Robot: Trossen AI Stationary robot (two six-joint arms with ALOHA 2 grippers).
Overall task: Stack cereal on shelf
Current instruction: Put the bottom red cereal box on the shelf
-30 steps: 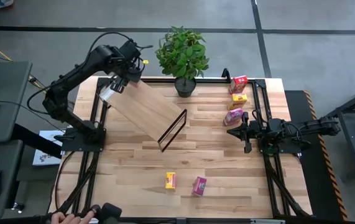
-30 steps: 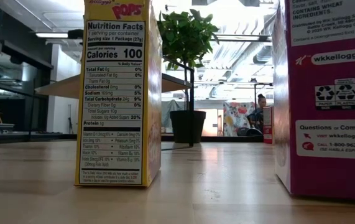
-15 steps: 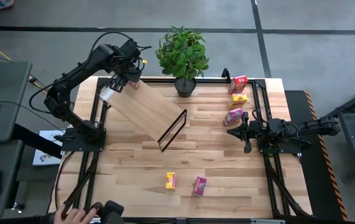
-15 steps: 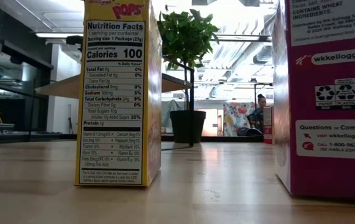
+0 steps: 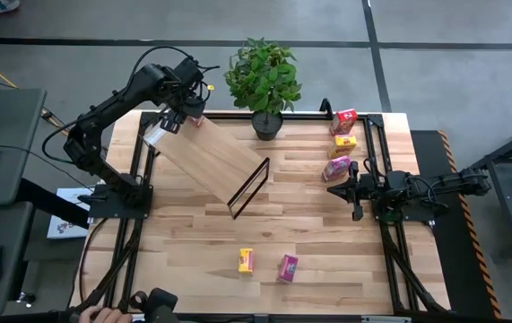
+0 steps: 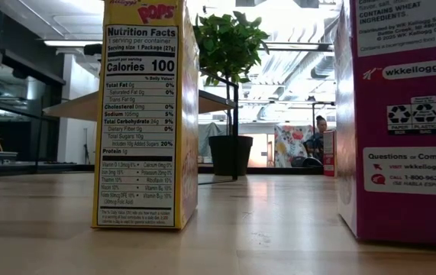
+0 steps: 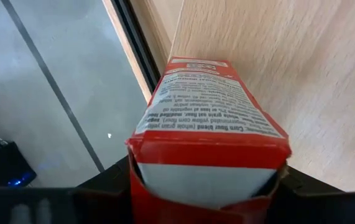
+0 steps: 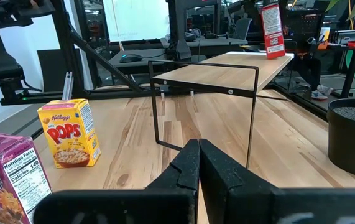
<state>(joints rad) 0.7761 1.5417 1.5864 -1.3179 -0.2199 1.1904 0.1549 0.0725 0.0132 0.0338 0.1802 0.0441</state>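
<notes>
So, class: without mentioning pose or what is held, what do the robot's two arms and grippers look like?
Both arms are dark, almost black, built of slim jointed segments with thin black cables looping alongside. The left gripper carries a small yellow mark near its wrist. The right gripper ends in two narrow, tapered black fingers. Each arm rises from black rails at the table's side.

On the yellow box point(image 6: 145, 114) nearest the low camera I read "POPS", then "Nutrition Facts", "Calories 100" and "1 serving per container". The magenta box point(image 6: 401, 114) beside it carried "CONTAINS WHEAT INGREDIENTS", "wkkellogg.com", "PAPER / PLASTIC" and "1-800-962-1413". From my right wrist the yellow box point(image 8: 69, 132) showed "Kellogg's POPS" — the magenta one point(image 8: 9, 171) "Nutrition Facts". The red box point(image 7: 211, 118) showed an ingredients line — "Corn flour blend".
</notes>
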